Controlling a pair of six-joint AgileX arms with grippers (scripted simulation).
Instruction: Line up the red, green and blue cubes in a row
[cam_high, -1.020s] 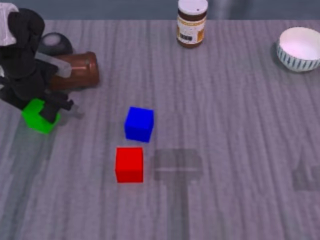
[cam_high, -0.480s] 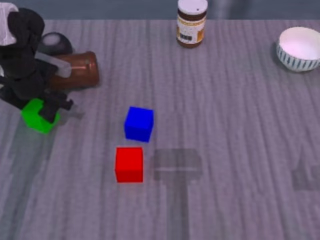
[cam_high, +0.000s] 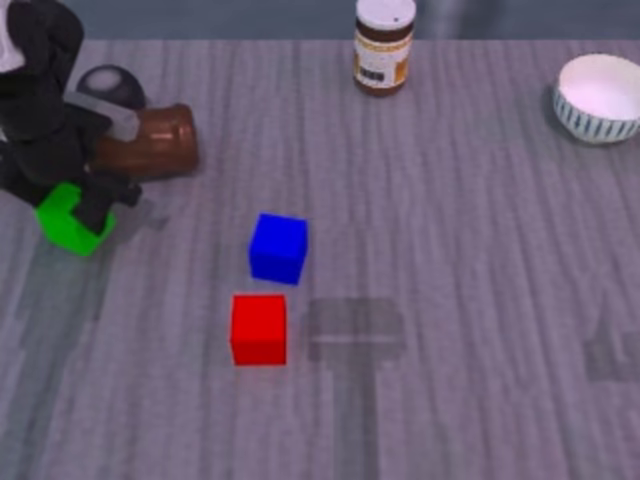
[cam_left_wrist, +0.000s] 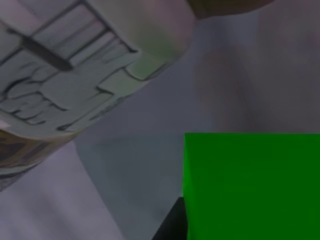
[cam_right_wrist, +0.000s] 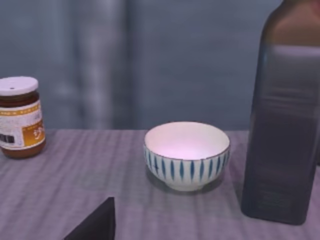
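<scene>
Left gripper (cam_high: 72, 205): closed around the green cube (cam_high: 68, 220), held at the table's left edge beside the toppled brown bottle (cam_high: 150, 150)
Blue cube (cam_high: 279, 247): mid-table; red cube (cam_high: 259, 329) set just in front of it
Right arm: unseen from above

at the worktop's (cam_high: 470, 250) left edge the green cube (cam_high: 66, 220) sits under the left pincer (cam_high: 80, 205), just before the lying bottle (cam_high: 150, 150). blue cube (cam_high: 279, 246) lies mid-worktop, red cube (cam_high: 259, 328) just before it. jar (cam_high: 384, 45) stands behind, bowl (cam_high: 598, 97) far right.
</scene>
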